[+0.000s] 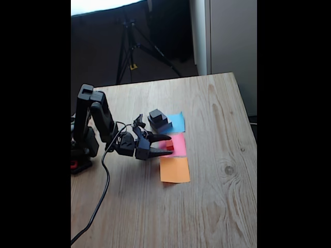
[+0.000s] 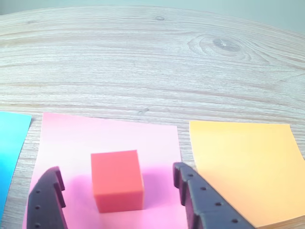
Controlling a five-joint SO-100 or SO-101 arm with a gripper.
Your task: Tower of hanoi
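Pale wooden table with strong grain and a dark knot, seen in both views. Behind it, a dark backdrop, a tripod and a grey wall panel. Three paper squares in a row: blue paper, pink paper, orange paper. Red cube resting on the pink paper, between the spread jaws of the gripper, untouched on either side. Stacked dark blocks sitting on the blue paper.
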